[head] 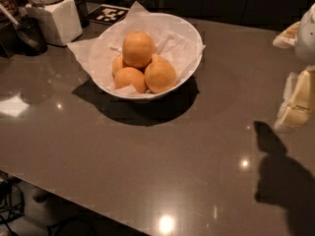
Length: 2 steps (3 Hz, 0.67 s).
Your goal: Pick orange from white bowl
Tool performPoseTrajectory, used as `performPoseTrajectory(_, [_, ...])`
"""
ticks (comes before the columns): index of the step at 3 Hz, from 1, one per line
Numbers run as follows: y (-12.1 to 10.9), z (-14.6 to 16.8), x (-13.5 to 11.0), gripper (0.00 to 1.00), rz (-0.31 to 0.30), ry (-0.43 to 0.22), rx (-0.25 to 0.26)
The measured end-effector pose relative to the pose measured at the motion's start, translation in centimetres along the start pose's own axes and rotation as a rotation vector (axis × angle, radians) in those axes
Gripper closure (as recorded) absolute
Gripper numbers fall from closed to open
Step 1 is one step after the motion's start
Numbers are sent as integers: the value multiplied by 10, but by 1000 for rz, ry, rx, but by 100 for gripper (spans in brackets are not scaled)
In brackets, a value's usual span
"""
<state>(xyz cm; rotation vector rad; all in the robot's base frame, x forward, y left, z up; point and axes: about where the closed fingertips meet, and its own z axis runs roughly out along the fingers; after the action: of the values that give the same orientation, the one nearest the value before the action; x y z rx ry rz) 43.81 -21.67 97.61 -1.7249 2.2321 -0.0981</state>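
The white bowl (196, 48) stands on the grey-brown counter at the back centre, lined with crumpled white paper. Several oranges are piled in it. The orange (138, 48), the roundest and largest, sits on top of the pile, with smaller ones below it at the front (160, 75) and left. My gripper (299, 102) shows at the right edge of the camera view, pale white and yellow, above the counter and well to the right of the bowl, apart from it. Its shadow (275, 171) falls on the counter below it.
A boxy white canister (55, 17) with a stacked lid stands at the back left, next to a dark cup (29, 33). A black-and-white marker card (111, 14) lies behind the bowl. The counter's front edge runs diagonally at the lower left, with cables (12, 208) on the floor.
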Motion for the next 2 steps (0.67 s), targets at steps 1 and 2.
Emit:
performPoseTrajectory(1, [0, -1, -2, 0, 1, -4, 2])
performPoseTrajectory(2, [-1, -9, -25, 0, 1, -13, 1])
